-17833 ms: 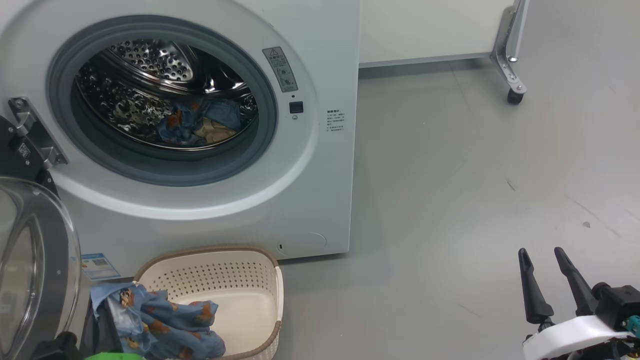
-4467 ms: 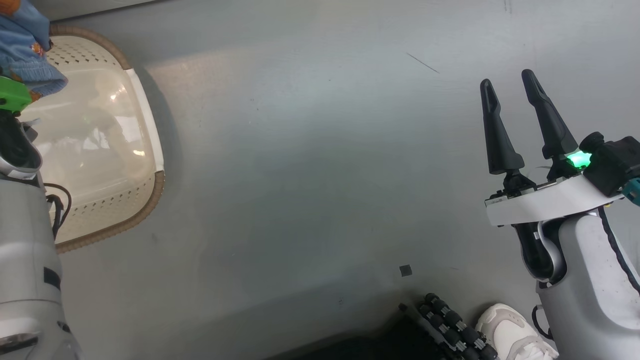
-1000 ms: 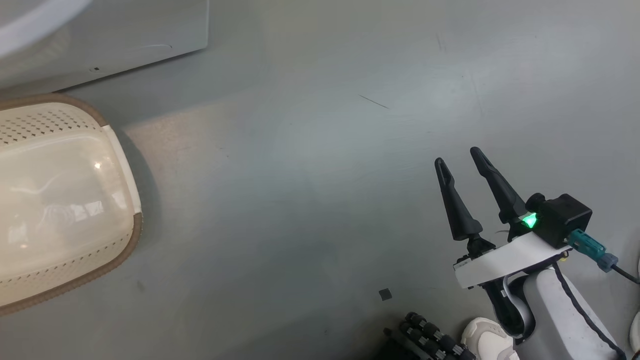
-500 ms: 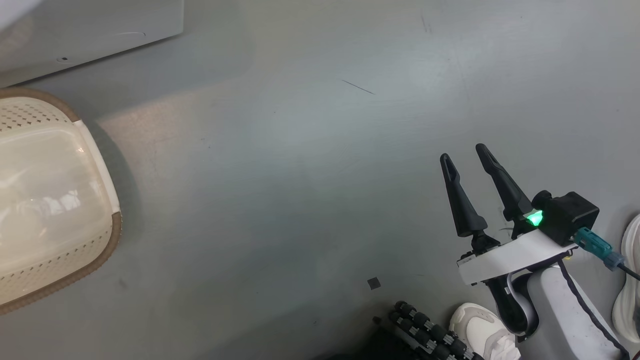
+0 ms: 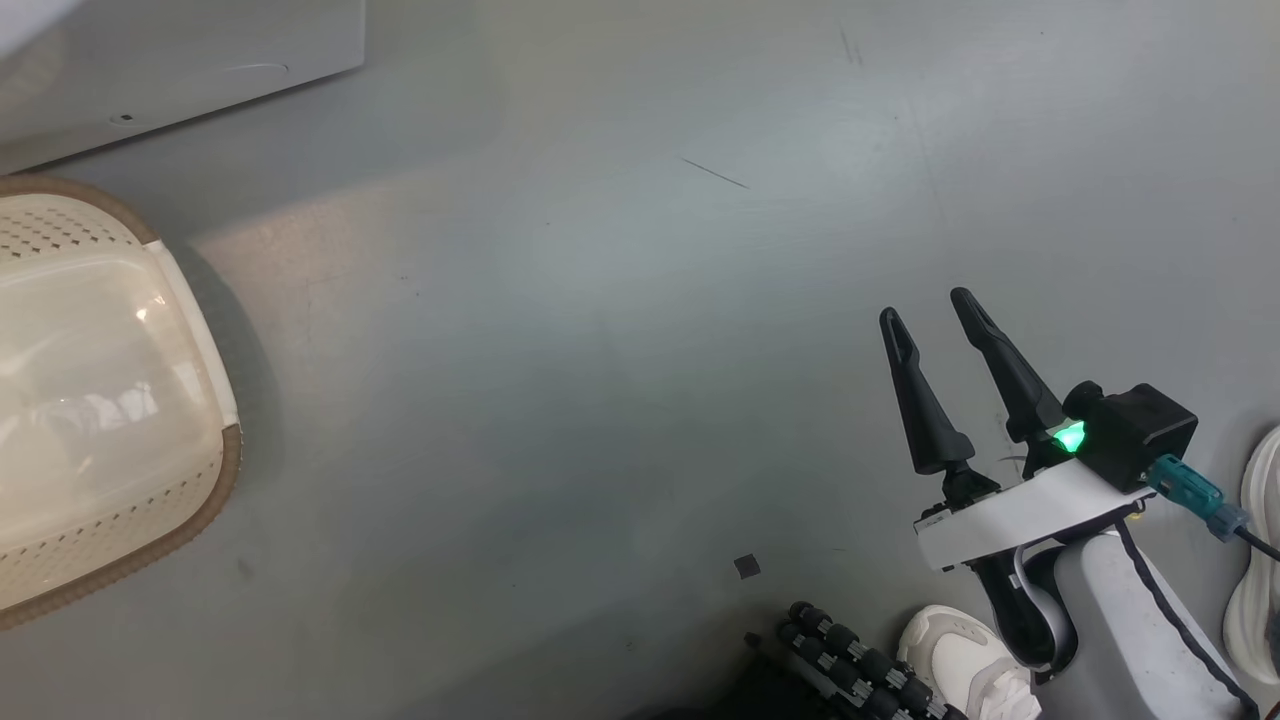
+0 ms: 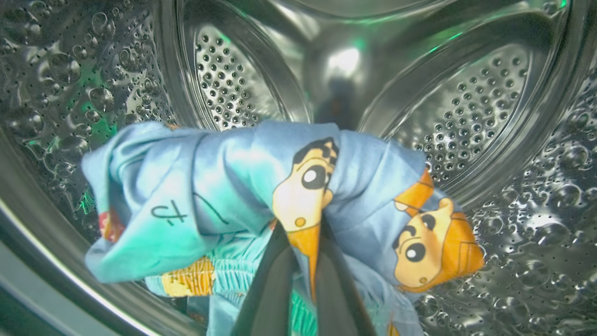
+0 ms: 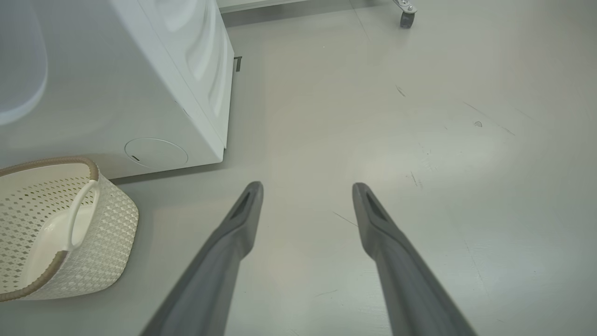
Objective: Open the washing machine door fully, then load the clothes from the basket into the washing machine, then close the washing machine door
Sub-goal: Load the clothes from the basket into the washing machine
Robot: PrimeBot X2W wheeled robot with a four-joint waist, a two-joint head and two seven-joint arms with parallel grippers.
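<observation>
Inside the shiny perforated steel drum (image 6: 466, 84) of the big white front-loading washing machine (image 7: 154, 84), the left gripper (image 6: 303, 247) was clamped shut on the soft light-blue, cartoon-printed clothes (image 6: 224, 186). The small cream-white perforated plastic basket with a brown rim (image 7: 107, 219) stood just before the machine's lower front. The right gripper (image 5: 925, 305) hung over the grey floor (image 5: 600, 350), well away from the machine, its jaws spread wide, gripping nothing.

L tool (image 6: 305, 235) clamped tight; R tool (image 5: 925, 305) splayed wide, pointing fwd.
</observation>
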